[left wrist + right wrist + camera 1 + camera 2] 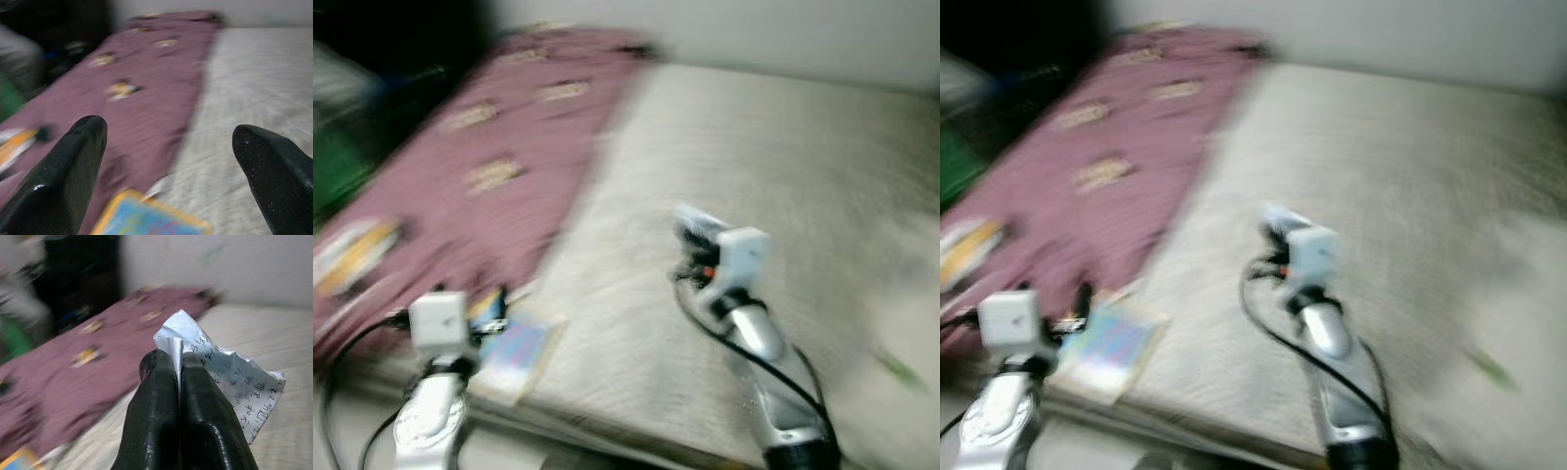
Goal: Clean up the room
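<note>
The right gripper [178, 364] hangs over the pale, ribbed mattress [783, 176], its two black fingers pressed tight together on a crumpled sheet of white paper printed with dark characters [225, 382]. The pinch takes one creased corner, so most of the sheet fans out loose beyond the fingertips; that looks like a grip meant only for carrying a scrap off to be binned, not for keeping it neat. The paper is thin, wrinkled and folded over on itself near the fingers, well clear of the mattress.

Beside the mattress lies a mauve quilted blanket with yellowish patches [499, 147], covering the robot's left part of the bed. At the mattress's near edge, just where the blanket ends, sits a flat, pale blue booklet with a yellow border [146, 220]. The left gripper [171, 161] hovers just short of it, fingers spread wide and holding nothing, probably lined up as the next pickup.

Both head views are smeared, so finer detail is lost.
</note>
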`<state>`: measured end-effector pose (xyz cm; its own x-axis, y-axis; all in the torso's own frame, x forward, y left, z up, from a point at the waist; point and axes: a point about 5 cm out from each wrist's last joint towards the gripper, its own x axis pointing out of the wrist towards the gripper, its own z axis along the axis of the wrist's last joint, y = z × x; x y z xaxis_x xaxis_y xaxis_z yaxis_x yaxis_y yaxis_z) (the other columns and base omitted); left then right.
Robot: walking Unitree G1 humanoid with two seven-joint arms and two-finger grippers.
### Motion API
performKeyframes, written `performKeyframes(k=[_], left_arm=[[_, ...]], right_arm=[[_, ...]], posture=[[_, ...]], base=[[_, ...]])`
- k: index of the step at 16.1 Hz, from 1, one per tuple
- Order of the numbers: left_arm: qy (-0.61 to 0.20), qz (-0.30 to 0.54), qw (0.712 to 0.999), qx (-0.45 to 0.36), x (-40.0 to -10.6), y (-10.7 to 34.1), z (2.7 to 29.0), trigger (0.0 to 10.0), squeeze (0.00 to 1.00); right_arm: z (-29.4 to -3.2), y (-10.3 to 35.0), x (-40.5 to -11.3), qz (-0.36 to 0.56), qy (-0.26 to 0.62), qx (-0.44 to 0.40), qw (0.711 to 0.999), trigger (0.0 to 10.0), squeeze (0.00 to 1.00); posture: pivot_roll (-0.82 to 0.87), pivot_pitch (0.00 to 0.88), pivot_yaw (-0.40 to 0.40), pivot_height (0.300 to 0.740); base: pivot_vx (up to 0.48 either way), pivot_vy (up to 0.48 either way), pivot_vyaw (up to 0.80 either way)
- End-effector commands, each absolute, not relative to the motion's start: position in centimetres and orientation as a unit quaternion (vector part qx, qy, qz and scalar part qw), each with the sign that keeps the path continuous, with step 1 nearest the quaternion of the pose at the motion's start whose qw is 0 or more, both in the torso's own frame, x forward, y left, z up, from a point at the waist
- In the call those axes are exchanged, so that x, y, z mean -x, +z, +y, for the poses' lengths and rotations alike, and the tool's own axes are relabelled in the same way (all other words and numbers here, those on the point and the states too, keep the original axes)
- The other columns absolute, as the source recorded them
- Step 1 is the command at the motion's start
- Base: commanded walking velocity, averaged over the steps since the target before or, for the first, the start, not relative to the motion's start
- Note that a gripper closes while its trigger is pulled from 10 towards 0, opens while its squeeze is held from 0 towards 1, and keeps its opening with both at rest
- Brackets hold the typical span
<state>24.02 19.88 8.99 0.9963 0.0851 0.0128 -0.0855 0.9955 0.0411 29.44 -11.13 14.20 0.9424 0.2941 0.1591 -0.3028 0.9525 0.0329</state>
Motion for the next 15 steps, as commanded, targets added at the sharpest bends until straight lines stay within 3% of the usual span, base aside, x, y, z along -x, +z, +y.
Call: performKeyframes(k=[1, 15], left_arm=[[0.020, -0.015, 1.000, -0.013, -24.36, 9.32, 18.46, 10.0, 0.00], [0.023, 0.001, 1.000, 0.013, -24.68, 8.73, 17.52, 10.0, 0.00]], right_arm=[[-12.94, 13.08, -29.07, -0.059, 0.121, -0.019, 0.991, 10.0, 0.00], [-12.43, 12.92, -29.43, -0.052, 0.130, -0.024, 0.990, 10.0, 0.00]], posture=[[0.07, 0.066, 0.038, 0.740], [0.06, 0.072, 0.031, 0.740]], base=[[0.000, 0.000, 0.00], [0.000, 0.000, 0.00]])
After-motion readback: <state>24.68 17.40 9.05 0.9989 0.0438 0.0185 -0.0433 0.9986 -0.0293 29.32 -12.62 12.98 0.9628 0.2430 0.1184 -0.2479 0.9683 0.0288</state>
